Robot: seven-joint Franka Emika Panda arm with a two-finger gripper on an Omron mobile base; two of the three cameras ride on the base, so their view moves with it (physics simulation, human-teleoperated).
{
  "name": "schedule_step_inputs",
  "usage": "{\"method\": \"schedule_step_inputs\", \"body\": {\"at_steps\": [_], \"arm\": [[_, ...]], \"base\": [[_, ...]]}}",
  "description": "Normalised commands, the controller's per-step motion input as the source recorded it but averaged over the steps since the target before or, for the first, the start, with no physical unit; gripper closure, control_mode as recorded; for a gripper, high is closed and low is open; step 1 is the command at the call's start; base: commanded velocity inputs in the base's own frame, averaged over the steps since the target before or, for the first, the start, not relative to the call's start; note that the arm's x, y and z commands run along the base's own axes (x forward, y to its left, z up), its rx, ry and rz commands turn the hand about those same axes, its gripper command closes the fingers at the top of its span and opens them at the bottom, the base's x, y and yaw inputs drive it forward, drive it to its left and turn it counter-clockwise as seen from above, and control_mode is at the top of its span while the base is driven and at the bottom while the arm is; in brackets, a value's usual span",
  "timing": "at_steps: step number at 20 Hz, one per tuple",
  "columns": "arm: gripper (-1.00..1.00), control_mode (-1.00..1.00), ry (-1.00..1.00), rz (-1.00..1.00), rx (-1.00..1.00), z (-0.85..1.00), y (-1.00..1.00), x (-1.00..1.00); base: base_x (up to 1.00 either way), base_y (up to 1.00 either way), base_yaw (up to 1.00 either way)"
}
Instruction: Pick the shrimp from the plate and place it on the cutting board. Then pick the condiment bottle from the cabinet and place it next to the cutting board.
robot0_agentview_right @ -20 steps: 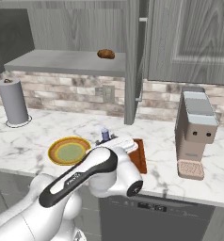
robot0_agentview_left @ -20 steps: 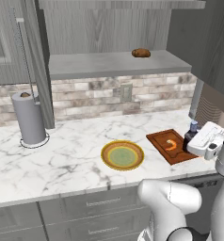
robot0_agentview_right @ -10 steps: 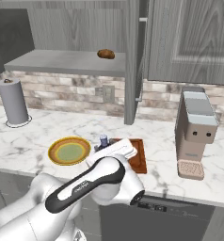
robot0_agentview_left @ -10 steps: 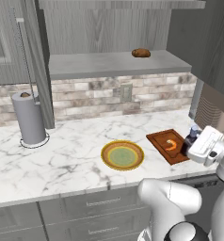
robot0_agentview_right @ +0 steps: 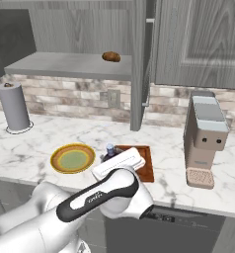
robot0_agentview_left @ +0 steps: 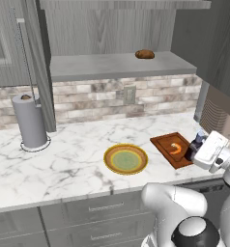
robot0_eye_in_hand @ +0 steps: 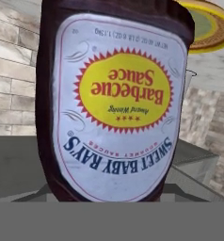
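One small orange shrimp (robot0_agentview_left: 175,148) lies curled on the reddish-brown cutting board (robot0_agentview_left: 166,144), which sits flat on the white marble bench (robot0_agentview_left: 73,159) to the right of the yellow-rimmed plate (robot0_agentview_left: 125,158). The plate's pale green centre carries nothing and it stands apart from the board.

At the board's right edge, seen from the left base camera, the claw (robot0_agentview_left: 196,148) hangs low over the bench with the dark barbecue sauce bottle (robot0_agentview_left: 198,142) at its tip; the bottle's bluish cap pokes up just above the white hand. From the right base camera the same bottle (robot0_agentview_right: 109,151) shows between the plate (robot0_agentview_right: 73,158) and the board (robot0_agentview_right: 141,159), mostly hidden behind the hand. The hand camera looks straight at the bottle's label (robot0_eye_in_hand: 119,101), which reads upside down there, very close to the lens. The fingertips themselves are hidden, so I cannot tell whether the claw is clamped on the bottle or standing apart around it.

Above, the grey cabinet (robot0_agentview_left: 117,65) has its tall door (robot0_agentview_left: 35,62) swung wide, and a brown rounded lump (robot0_agentview_left: 144,54) rests on the shelf. A paper towel roll (robot0_agentview_left: 29,120) stands upright at the bench's left end, and a beige coffee machine (robot0_agentview_right: 204,138) at the right.
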Motion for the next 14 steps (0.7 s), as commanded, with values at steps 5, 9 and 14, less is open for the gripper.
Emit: {"method": "schedule_step_inputs", "body": {"at_steps": [5,9,14], "arm": [[1.0,-1.0,0.0,0.01,0.01,-0.09,-0.22,0.0],[1.0,-1.0,0.0,0.0,0.0,-0.16,-0.22,0.0],[1.0,-1.0,0.0,0.0,0.0,-0.18,-0.12,0.0]], "base": [[0.0,0.0,0.0],[0.0,0.0,0.0],[0.0,0.0,0.0]]}}
